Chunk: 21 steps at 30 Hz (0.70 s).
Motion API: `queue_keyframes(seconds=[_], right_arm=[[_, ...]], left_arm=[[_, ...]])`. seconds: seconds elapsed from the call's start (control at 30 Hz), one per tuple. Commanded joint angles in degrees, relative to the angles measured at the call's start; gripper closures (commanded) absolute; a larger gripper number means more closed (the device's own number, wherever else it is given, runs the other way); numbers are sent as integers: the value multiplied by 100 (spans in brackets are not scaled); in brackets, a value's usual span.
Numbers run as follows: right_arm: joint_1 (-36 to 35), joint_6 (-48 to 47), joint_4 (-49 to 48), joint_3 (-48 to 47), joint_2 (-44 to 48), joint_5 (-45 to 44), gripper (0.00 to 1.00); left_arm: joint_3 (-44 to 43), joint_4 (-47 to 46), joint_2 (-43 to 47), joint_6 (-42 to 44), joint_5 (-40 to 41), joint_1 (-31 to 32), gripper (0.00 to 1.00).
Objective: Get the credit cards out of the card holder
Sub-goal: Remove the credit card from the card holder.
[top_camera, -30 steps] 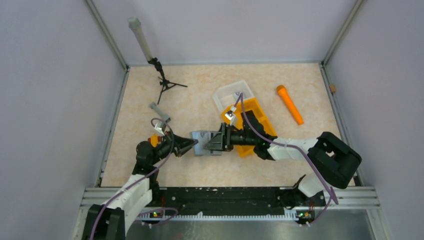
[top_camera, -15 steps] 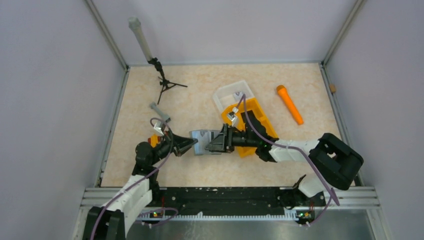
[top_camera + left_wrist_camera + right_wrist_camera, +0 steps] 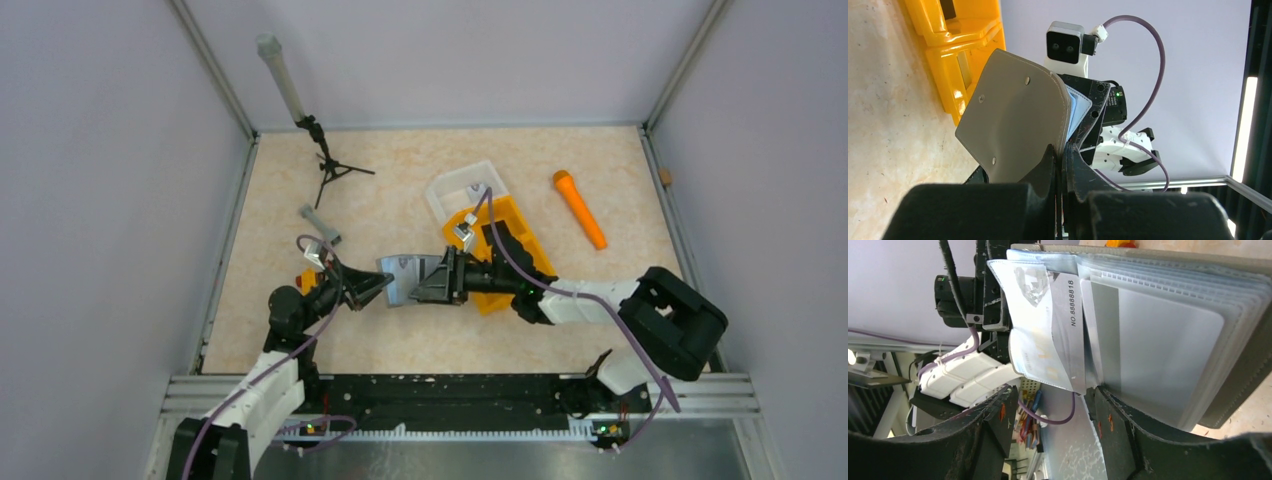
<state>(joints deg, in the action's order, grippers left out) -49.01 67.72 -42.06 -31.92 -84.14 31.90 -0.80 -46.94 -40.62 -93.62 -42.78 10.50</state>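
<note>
Card number: "NO 88888818" — printed sideways along the grey strip of the pale credit card, at about 11 o'clock in the right wrist view.
Where the card sits: sticking out of the card holder.
Other print on that card: faint yellowish marks — too blurred to read.

The card holder was matt grey and leather-like, with stitched edges and small metal studs. Its inner sleeves were clear, smooth plastic, and the pale card looked glossy. The orange bin at upper left was shiny plastic. The counter was matt and speckled.
</note>
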Motion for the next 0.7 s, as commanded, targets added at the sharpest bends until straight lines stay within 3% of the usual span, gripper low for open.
queue_keyframes(seconds=[0.0, 0.23, 0.67], right_arm=[[-63, 115, -599, -296, -144, 44, 39], [-64, 252, -839, -235, -106, 46, 46], [65, 543, -1485, 176, 88, -113, 75]], left_arm=[[364, -585, 65, -163, -93, 3, 100], [400, -675, -39, -207, -81, -2, 100], [405, -833, -88, -275, -100, -4, 100]])
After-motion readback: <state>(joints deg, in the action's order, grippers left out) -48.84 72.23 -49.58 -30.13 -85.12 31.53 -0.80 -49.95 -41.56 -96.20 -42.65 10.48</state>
